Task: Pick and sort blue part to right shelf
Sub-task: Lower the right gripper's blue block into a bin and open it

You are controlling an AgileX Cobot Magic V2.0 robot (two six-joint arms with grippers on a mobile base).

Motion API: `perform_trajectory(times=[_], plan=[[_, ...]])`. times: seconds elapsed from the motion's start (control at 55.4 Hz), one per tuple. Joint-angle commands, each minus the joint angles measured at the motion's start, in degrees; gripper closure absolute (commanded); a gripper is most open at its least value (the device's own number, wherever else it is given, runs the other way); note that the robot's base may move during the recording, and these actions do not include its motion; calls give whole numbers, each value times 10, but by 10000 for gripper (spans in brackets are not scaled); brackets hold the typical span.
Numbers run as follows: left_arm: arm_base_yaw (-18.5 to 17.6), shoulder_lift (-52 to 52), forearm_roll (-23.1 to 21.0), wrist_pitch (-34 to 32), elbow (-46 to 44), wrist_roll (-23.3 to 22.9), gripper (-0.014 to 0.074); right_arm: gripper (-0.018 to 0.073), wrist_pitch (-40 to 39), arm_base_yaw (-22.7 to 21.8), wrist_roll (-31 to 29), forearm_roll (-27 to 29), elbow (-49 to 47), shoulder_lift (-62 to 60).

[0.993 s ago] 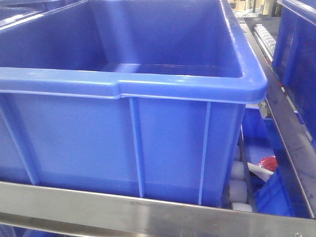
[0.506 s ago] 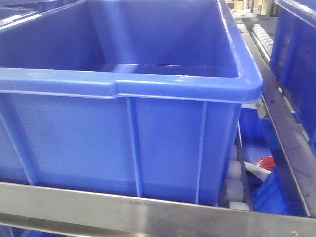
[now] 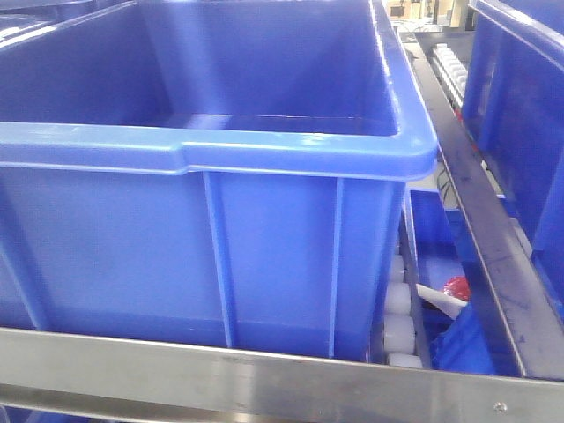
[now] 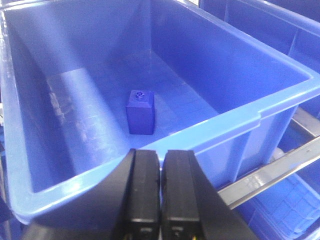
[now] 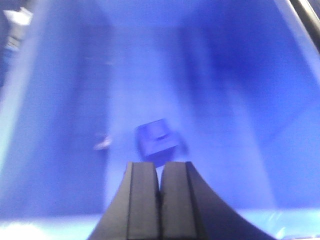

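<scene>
The blue part stands upright on the floor of a large blue bin, neck up. My left gripper is shut with nothing in it, hovering above the bin's near rim, short of the part. The right wrist view is blurred: a blue part lies on a bin floor just beyond my right gripper, which is shut and empty. The right shelf shows as a steel rail and white rollers under the bin. Neither gripper appears in the front view.
A second blue bin stands to the right, past a grey rail. Below the rollers lies something red and white in a lower bin. Another rail runs under the bin in the left wrist view.
The bin and shelf have slid left in the front view, so the camera has shifted to the right. More of the right-hand bin and rail shows now.
</scene>
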Motion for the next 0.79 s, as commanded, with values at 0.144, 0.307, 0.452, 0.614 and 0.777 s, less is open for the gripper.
perform_trajectory(times=[0.144, 0.307, 0.452, 0.614, 0.777], plan=[[-4, 7, 4, -46, -19, -6, 472, 501, -52, -3, -79, 77, 37, -120], [-4, 7, 4, -46, -19, -6, 472, 501, -42, -3, -80, 84, 48, -138], [-4, 7, 4, -42, -19, -6, 472, 501, -57, -3, -80, 84, 48, -139], [-4, 7, 4, -42, -19, -6, 472, 501, -56, -3, -80, 84, 48, -139], [-4, 7, 4, -42, -19, -6, 472, 501, -57, -3, -80, 84, 48, -139]])
